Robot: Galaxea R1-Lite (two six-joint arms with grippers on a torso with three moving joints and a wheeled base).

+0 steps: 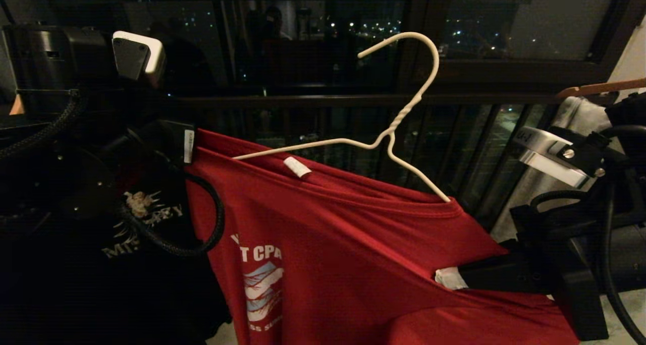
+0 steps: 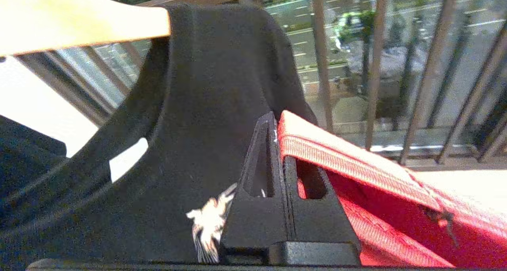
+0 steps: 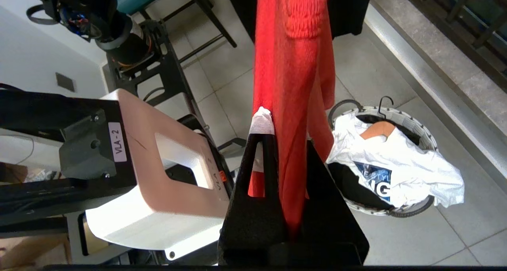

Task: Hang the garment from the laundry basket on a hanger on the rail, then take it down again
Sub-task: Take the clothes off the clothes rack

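Observation:
The red garment [image 1: 328,224] hangs on the white wire hanger [image 1: 404,108], tilted down to the right, with both hanger arms inside the neck opening. The hanger's hook stands free before the dark window; I can see no rail under it. My left gripper [image 1: 191,148] is at the shirt's left shoulder. In the left wrist view it [image 2: 276,130] is shut on the ribbed edge of the garment [image 2: 376,207]. My right gripper [image 1: 449,278] is lower right. In the right wrist view it [image 3: 283,138] is shut on a bunched fold of the garment [image 3: 293,65]. The laundry basket [image 3: 425,134] stands on the floor below.
A black T-shirt [image 2: 206,84] on a wooden hanger [image 2: 59,21] hangs just left of my left gripper. Another wooden hanger [image 1: 600,88] with a pale garment is at the upper right. The basket holds a white T-shirt [image 3: 396,160]. My white base [image 3: 158,191] is beneath.

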